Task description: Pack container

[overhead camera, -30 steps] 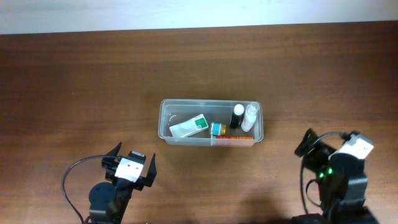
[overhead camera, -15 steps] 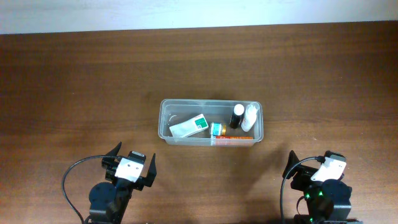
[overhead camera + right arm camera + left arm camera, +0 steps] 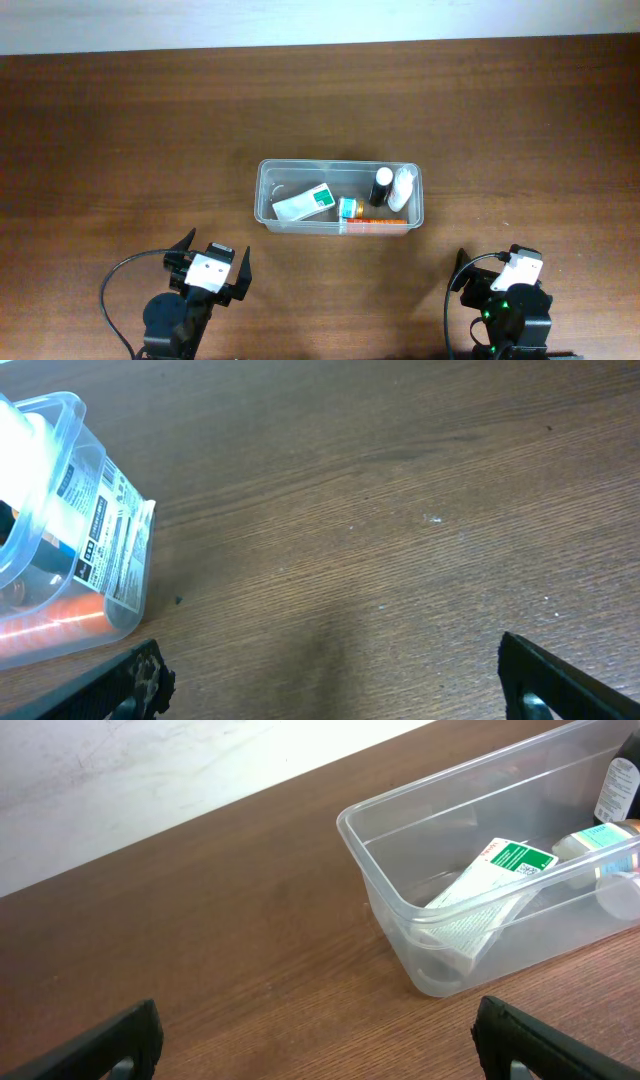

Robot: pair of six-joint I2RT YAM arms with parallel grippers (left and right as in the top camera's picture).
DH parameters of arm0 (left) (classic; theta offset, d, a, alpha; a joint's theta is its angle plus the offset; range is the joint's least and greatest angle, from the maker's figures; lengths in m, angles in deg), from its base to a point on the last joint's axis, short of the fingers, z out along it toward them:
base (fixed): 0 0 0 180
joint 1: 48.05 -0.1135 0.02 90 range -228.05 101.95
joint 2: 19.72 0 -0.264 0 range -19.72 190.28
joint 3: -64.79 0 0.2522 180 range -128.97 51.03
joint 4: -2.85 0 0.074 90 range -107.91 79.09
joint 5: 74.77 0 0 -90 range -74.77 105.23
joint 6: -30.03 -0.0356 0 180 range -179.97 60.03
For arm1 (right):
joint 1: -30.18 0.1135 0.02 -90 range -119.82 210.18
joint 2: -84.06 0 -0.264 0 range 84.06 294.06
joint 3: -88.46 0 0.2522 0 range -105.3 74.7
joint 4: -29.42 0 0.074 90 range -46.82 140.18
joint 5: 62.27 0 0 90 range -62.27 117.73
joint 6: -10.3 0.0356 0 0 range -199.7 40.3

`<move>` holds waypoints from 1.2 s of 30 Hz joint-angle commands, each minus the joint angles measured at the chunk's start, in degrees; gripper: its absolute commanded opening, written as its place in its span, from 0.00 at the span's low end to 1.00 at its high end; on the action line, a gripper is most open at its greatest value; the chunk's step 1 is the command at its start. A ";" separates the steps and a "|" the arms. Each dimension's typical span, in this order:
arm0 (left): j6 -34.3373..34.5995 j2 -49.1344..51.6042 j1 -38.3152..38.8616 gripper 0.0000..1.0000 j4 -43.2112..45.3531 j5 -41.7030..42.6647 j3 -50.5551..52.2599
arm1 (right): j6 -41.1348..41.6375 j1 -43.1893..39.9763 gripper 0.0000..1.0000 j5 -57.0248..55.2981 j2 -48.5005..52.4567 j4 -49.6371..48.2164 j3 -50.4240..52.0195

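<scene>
The left gripper [image 3: 214, 252] sits at the near edge of the table [image 3: 120, 130], fingers spread wide with nothing between them (its wrist view shows only bare wood in the gap). It is well short of the container [image 3: 262, 200].

The container lies at the table's middle with its long side running left to right. Inside, from the left, are a white and green box [image 3: 305, 202] leaning against the wall, a small teal-labelled bottle [image 3: 349, 207], a white-capped black bottle [image 3: 381, 187] and a white bottle [image 3: 401, 187].

The tub looks thin-walled and light even when loaded, so it will probably flex if squeezed across its width. Its clear sides are smooth and likely slippery. The rolled rim at a short end seems the best hold, one finger inside and one outside. It should move level and slowly, since the upright bottles could topple.

The right gripper [image 3: 500, 268] rests at the near right, jaws also wide apart and empty, well clear of the tub.
</scene>
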 commanded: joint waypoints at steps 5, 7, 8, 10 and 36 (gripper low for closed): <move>-0.66 -0.50 -0.28 1.00 0.31 0.83 0.59 | -0.42 -0.35 0.98 0.31 -0.63 -0.04 0.48; -0.66 -0.50 -0.28 1.00 0.31 0.83 0.59 | -0.42 -0.37 0.98 0.31 -0.63 -0.04 0.48; -0.66 -0.50 -0.28 1.00 0.33 0.83 0.59 | -0.42 -0.35 0.98 0.31 -0.63 -0.04 0.48; -0.68 -0.50 -0.28 1.00 0.31 0.83 0.59 | -0.42 -0.35 0.98 0.31 -0.63 -0.04 0.48; -0.66 -0.50 -0.28 1.00 0.31 0.83 0.59 | -0.42 -0.35 0.99 0.31 -0.63 -0.04 0.48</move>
